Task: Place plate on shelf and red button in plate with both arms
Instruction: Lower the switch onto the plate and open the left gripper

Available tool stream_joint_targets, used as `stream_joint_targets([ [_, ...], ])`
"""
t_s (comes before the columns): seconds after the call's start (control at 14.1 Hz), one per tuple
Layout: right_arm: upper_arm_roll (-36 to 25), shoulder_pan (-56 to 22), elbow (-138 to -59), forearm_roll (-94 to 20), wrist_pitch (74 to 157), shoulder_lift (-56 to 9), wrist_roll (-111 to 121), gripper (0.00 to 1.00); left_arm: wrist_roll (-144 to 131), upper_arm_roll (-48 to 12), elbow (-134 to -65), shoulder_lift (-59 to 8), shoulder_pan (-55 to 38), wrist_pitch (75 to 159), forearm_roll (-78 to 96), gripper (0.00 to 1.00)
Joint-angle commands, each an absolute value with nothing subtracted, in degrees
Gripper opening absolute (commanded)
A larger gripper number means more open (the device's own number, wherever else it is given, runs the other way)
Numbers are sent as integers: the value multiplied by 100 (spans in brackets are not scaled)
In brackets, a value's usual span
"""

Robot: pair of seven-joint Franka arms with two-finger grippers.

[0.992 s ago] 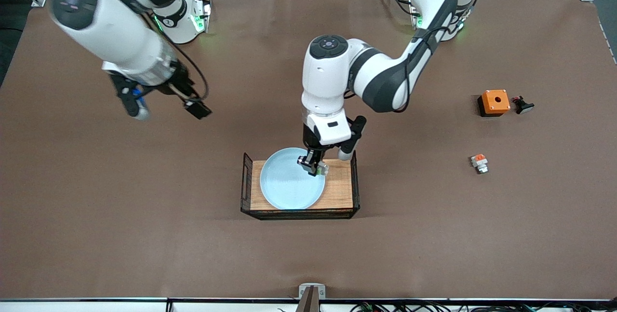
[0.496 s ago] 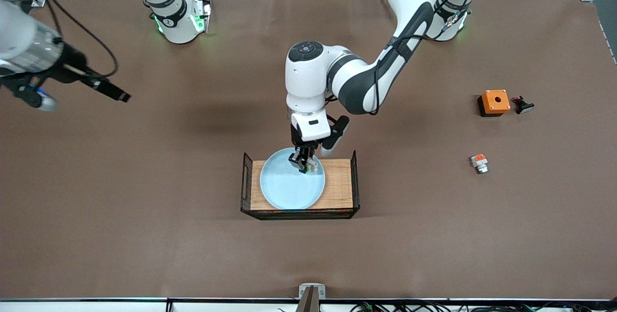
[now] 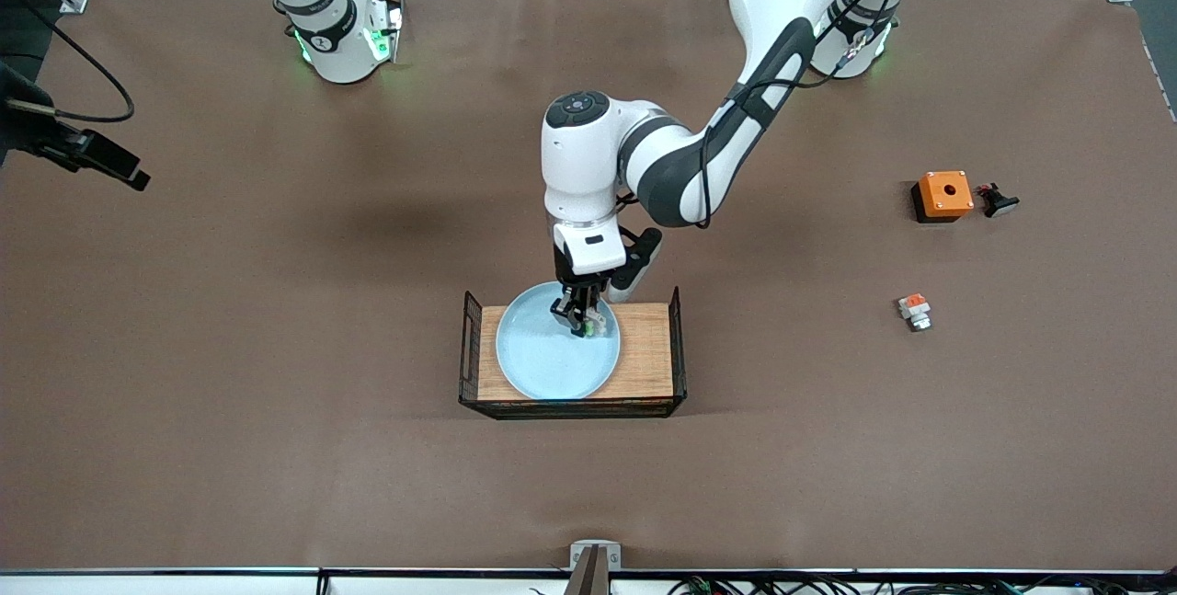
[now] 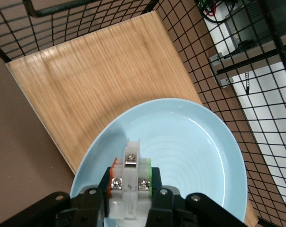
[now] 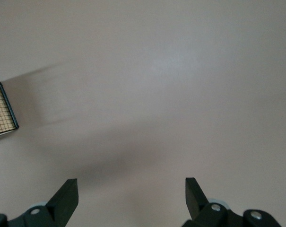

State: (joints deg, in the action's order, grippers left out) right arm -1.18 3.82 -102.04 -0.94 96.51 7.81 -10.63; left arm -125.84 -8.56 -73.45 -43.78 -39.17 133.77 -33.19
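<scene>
The pale blue plate point(image 3: 542, 360) lies in the wooden tray point(image 3: 648, 347) with black wire ends. My left gripper point(image 3: 579, 319) is over the part of the plate nearest the robots, shut on the red button point(image 3: 591, 326). In the left wrist view my left gripper point(image 4: 129, 196) grips the button's white-grey body point(image 4: 131, 182), which has a green side and an orange-red side. The plate point(image 4: 195, 156) and the tray's board point(image 4: 95, 80) lie just below. My right gripper point(image 5: 131, 194) is open and empty over bare table; the front view shows that arm's gripper and base.
An orange box with a hole point(image 3: 943, 195), a small black part point(image 3: 997, 200) and a small white part with an orange top point(image 3: 914, 310) lie toward the left arm's end. A corner of the tray point(image 5: 2, 111) shows in the right wrist view.
My left gripper has lowered the button toward the plate. My right arm has swung away toward its end of the table, partly out of the front view.
</scene>
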Motion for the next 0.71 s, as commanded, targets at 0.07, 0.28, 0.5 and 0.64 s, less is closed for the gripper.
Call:
stream_joint_targets([
  [0.07,-70,413,-9555,174,9598,563,-826,100,-12735,-800,-7277,-4438,-3973,13474,-3524,52],
  [0.28,-53,369,-9309,264,9606,448,-826,100,-12709,-800,-7277,-4438,-3964,13474,-3524,69],
  [0.5,-26,177,-9132,281,9598,396,-852,100,-12700,-800,-7260,-4386,-3929,13474,-3516,100],
  [0.64,-26,79,-8904,281,9589,291,-853,100,-12674,-809,-7242,-4237,-3868,13474,-3481,100],
])
